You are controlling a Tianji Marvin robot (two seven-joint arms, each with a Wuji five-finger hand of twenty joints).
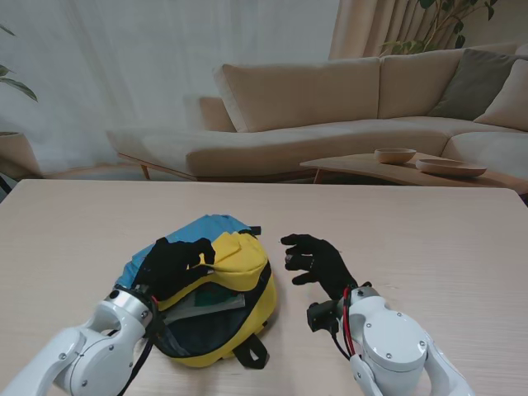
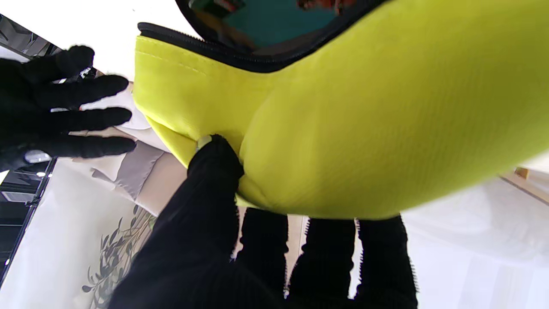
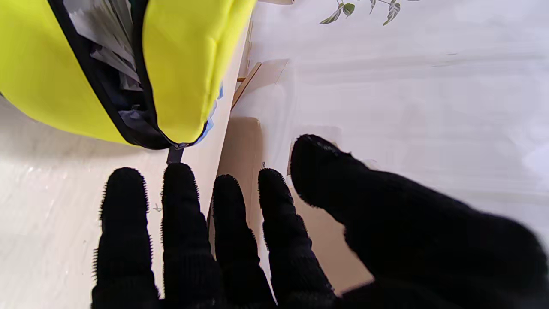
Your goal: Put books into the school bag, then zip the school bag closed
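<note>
- The school bag [image 1: 216, 285], yellow with a blue back panel, lies on the wooden surface [image 1: 429, 231] left of centre and near me, its main zip undone and the opening gaping.
- The left robot hand [image 1: 173, 266] is clamped on the bag's yellow upper flap [image 2: 343, 120]: in the left wrist view the thumb [image 2: 216, 161] presses into the cloth from one side and the other fingers [image 2: 381, 253] lie behind it, holding the flap lifted.
- Inside the opening, books [image 1: 210, 299] show as a green cover and pale page edges [image 3: 107, 38].
- The right robot hand [image 1: 318, 262] hovers just right of the bag, fingers spread and slightly curled, holding nothing and touching nothing.
- In the right wrist view its fingertips [image 3: 180, 180] sit close to the black strap tab at the end of the black zipper track, not on it.
</note>
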